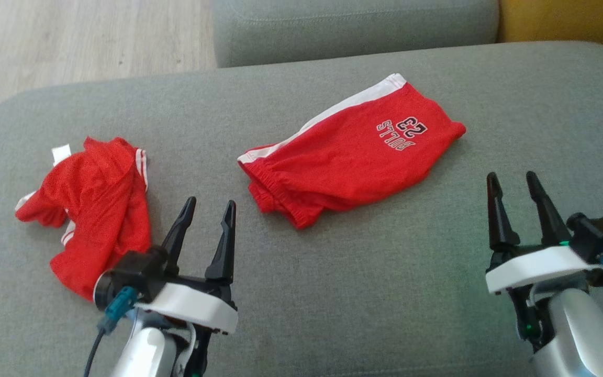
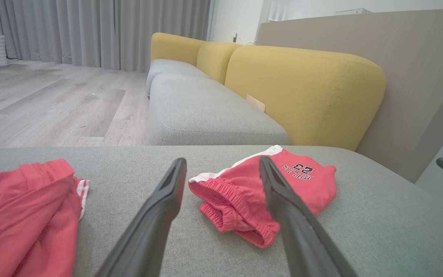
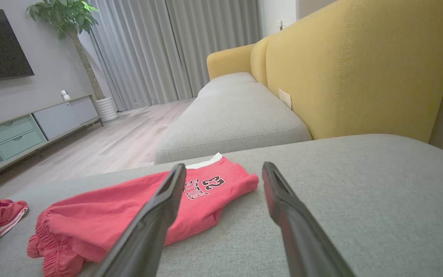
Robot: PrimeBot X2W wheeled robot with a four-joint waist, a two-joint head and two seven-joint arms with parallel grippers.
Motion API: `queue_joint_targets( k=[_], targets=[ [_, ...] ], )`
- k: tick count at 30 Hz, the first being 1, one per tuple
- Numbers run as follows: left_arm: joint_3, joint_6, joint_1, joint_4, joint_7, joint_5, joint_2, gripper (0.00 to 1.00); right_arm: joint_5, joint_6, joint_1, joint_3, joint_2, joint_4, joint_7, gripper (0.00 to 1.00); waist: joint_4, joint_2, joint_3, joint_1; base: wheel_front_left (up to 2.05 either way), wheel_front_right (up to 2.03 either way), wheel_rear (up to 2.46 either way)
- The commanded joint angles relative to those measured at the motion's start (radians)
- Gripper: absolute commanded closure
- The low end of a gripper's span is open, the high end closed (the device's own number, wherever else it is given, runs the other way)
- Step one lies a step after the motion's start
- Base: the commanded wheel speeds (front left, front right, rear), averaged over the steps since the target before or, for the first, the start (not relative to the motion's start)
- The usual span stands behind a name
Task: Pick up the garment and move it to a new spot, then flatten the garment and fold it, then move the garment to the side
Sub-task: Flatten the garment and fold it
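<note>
A red garment, shorts (image 1: 354, 157) with a white side stripe and a "Bulls 23" print, lies folded on the grey seat cushion (image 1: 385, 293) near its middle. A second red garment (image 1: 92, 204) with white trim lies crumpled at the cushion's left. My left gripper (image 1: 211, 201) hovers open and empty between the two, just right of the crumpled one. In the left wrist view its fingers (image 2: 160, 215) frame the shorts' (image 2: 229, 200) waistband, with the crumpled garment (image 2: 21, 215) at the left. My right gripper (image 1: 512, 175) stands open and empty to the right of the shorts (image 3: 110, 215).
Another grey seat cushion (image 1: 354, 26) lies beyond, with yellow backrests (image 2: 302, 88) along the right. Wooden floor (image 1: 71, 36) lies past the cushion's far-left edge. A TV cabinet (image 3: 21, 127) and a potted plant (image 3: 67, 23) stand across the room.
</note>
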Motion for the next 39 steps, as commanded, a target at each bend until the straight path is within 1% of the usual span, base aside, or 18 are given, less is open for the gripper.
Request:
queue_joint_targets(
  k=[1, 8, 10, 13, 16, 18, 19, 21, 22, 26, 30, 35, 39],
  targets=[
    [0.038, -0.004, -0.046, -0.044, -0.012, 0.011, -0.002, 0.00, -0.014, -0.001, -0.031, 0.005, 0.007, -0.055, 0.010, 0.00, 0.007, -0.0001, 0.012, 0.0001, 0.00, 0.00, 0.00],
    [0.007, -0.010, -0.074, -0.050, -0.012, 0.008, -0.003, 0.00, -0.025, -0.001, -0.042, -0.051, 0.031, -0.095, 0.069, 0.00, 0.046, -0.0001, 0.072, 0.0001, 0.00, 0.00, 0.00],
    [-0.006, -0.010, -0.084, -0.047, -0.012, 0.006, -0.003, 0.00, -0.001, -0.001, -0.062, -0.085, 0.045, -0.091, 0.094, 0.00, 0.066, -0.0001, 0.096, 0.0001, 0.00, 0.00, 0.00],
    [-0.026, -0.010, -0.101, -0.044, -0.012, 0.003, -0.003, 0.00, 0.067, -0.001, -0.107, -0.140, 0.063, -0.069, 0.147, 0.00, 0.099, -0.0001, 0.133, 0.0001, 0.00, 0.00, 0.00],
    [-0.045, -0.013, -0.118, -0.039, -0.012, -0.003, -0.003, 0.00, 0.169, -0.001, -0.166, -0.211, 0.074, -0.019, 0.209, 0.00, 0.135, -0.0001, 0.165, 0.0001, 0.00, 0.00, 0.00],
    [-0.058, -0.012, -0.129, -0.037, -0.012, -0.008, -0.003, 0.00, 0.252, -0.001, -0.213, -0.268, 0.077, 0.032, 0.255, 0.00, 0.160, -0.0001, 0.182, 0.0001, 0.00, 0.00, 0.00],
    [-0.065, -0.011, -0.136, -0.037, -0.012, -0.012, -0.003, 0.00, 0.273, -0.001, -0.236, -0.291, 0.078, 0.063, 0.280, 0.00, 0.174, -0.0001, 0.190, 0.0001, 0.00, 0.00, 0.00],
    [-0.077, -0.008, -0.149, -0.039, -0.012, -0.018, -0.003, 0.00, 0.315, -0.001, -0.284, -0.339, 0.078, 0.137, 0.333, 0.00, 0.198, -0.0001, 0.203, 0.0001, 0.00, 0.00, 0.00],
    [-0.090, -0.004, -0.159, -0.041, -0.012, -0.025, -0.003, 0.00, 0.323, -0.001, -0.333, -0.386, 0.078, 0.207, 0.372, 0.00, 0.219, -0.0001, 0.215, 0.0001, 0.00, 0.00, 0.00],
    [-0.115, 0.004, -0.175, -0.043, -0.012, -0.039, -0.003, 0.00, 0.305, -0.001, -0.419, -0.460, 0.076, 0.325, 0.448, 0.00, 0.257, -0.0001, 0.233, 0.0001, 0.00, 0.00, 0.00],
    [-0.130, 0.012, -0.185, -0.045, -0.012, -0.051, -0.003, 0.00, 0.269, -0.001, -0.489, -0.513, 0.057, 0.409, 0.497, 0.00, 0.289, -0.0001, 0.250, 0.0001, 0.00, 0.00, 0.00],
    [-0.142, 0.018, -0.193, -0.047, -0.012, -0.062, -0.003, 0.00, 0.225, -0.001, -0.561, -0.545, 0.034, 0.490, 0.543, 0.00, 0.320, -0.0001, 0.273, 0.0001, 0.00, 0.00, 0.00],
    [-0.152, 0.022, -0.200, -0.051, -0.012, -0.069, -0.003, 0.00, 0.191, -0.001, -0.608, -0.560, 0.019, 0.538, 0.556, 0.00, 0.336, -0.0001, 0.288, 0.0001, 0.00, 0.00, 0.00]
  ],
)
